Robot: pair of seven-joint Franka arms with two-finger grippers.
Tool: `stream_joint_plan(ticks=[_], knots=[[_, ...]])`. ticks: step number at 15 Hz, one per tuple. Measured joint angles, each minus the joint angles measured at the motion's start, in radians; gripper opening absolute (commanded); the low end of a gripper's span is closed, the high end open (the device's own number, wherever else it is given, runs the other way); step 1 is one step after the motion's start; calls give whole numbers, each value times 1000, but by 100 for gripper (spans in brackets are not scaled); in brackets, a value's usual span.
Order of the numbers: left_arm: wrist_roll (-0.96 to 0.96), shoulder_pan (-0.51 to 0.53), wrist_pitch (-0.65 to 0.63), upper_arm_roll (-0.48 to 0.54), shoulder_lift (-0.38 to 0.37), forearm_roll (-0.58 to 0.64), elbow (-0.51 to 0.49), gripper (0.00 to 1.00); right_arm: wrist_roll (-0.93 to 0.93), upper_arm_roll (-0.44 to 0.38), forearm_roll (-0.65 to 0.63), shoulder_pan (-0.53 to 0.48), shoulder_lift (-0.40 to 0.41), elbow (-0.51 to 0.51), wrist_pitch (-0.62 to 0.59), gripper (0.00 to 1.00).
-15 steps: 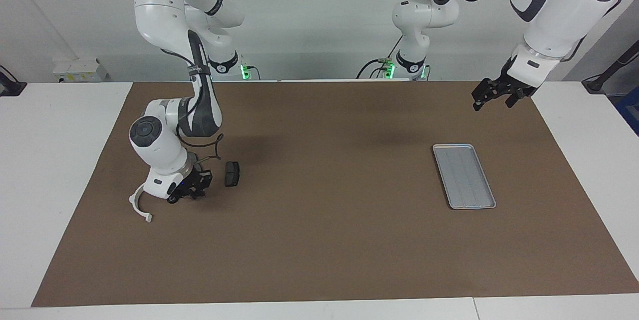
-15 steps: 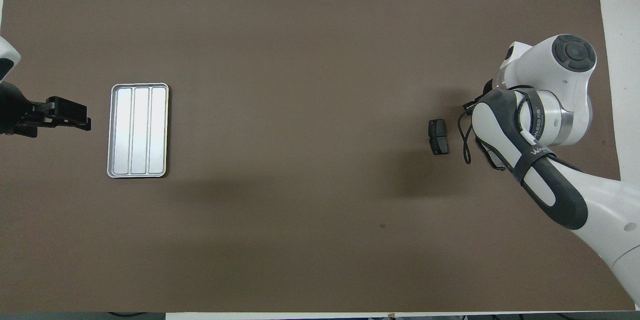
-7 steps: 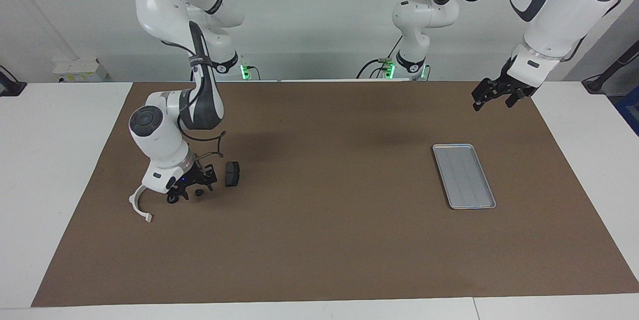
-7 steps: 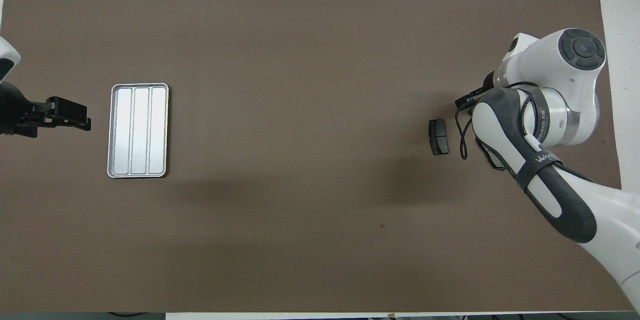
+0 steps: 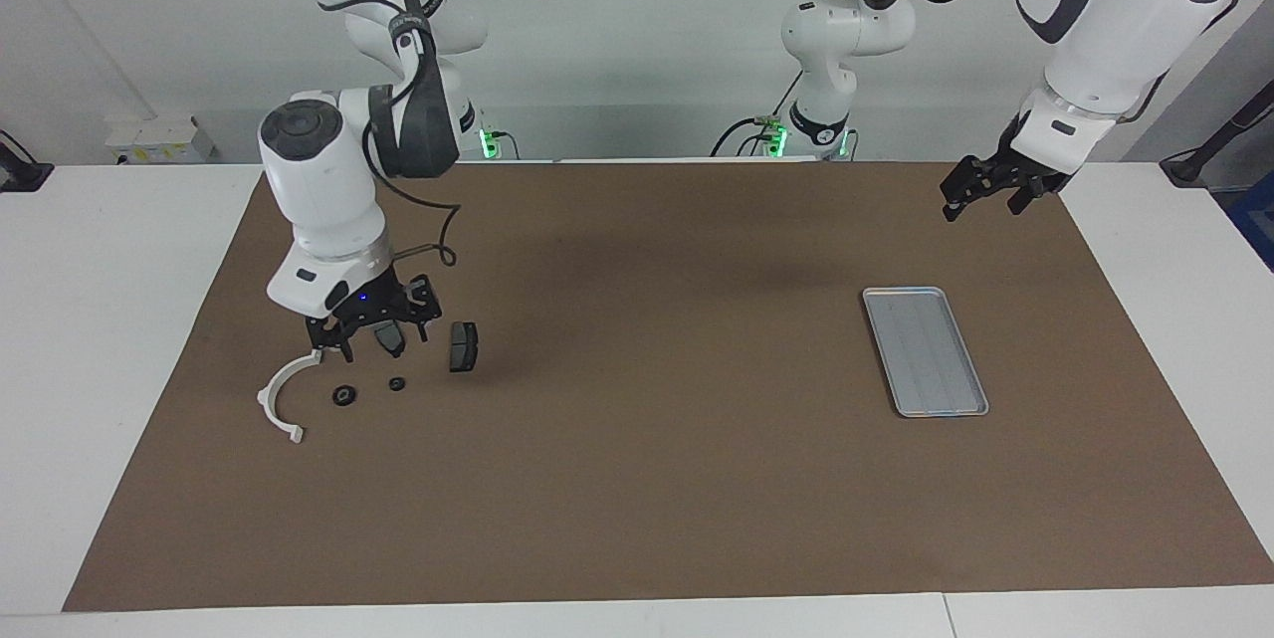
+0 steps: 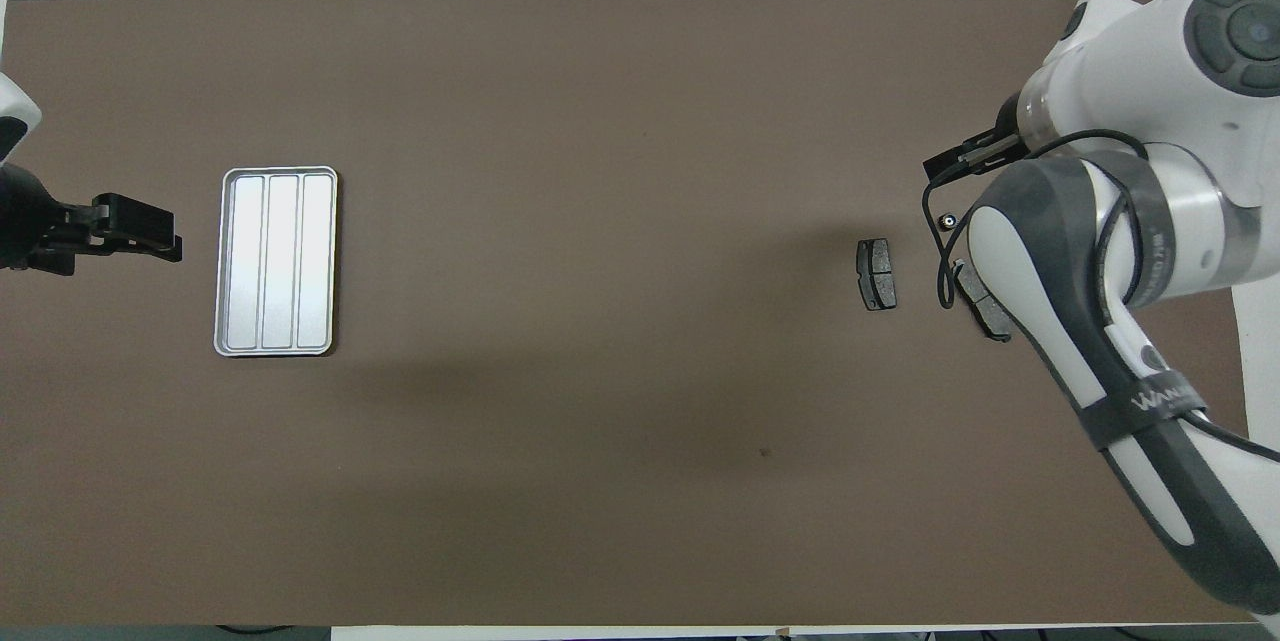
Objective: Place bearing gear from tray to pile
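Risen since a second ago, the right gripper (image 5: 370, 339) hangs with fingers spread and empty over the pile: two small round bearing gears (image 5: 344, 395), two dark brake pads (image 5: 462, 346) and one white semicircular bracket (image 5: 278, 399). Both gears lie just below it on the brown mat (image 5: 637, 479). One silver tray (image 5: 925, 350) sits bare near the waiting left gripper (image 5: 980, 188), whose fingers are open.

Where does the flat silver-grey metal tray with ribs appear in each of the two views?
Facing view: the flat rectangular silver-grey ribbed metal tray lies at the picture's right, lengthwise slanted, on the brown mat.
Overhead view: the tray lies at the picture's left, upright in the frame.
Shared landmark: the dark grey brake-pad-shaped piece lies at the right arm's end of the table.
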Motion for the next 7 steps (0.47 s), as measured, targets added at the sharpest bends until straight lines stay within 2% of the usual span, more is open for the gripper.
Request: stream_joint_plan(ticks=[5,7], knots=[[0,0,0,0,0,0,0,100,136,4,18,0,-186,22,-246,100],[0,0,0,0,0,0,0,100,127,-3,20,-3,-229,21,-283,100]])
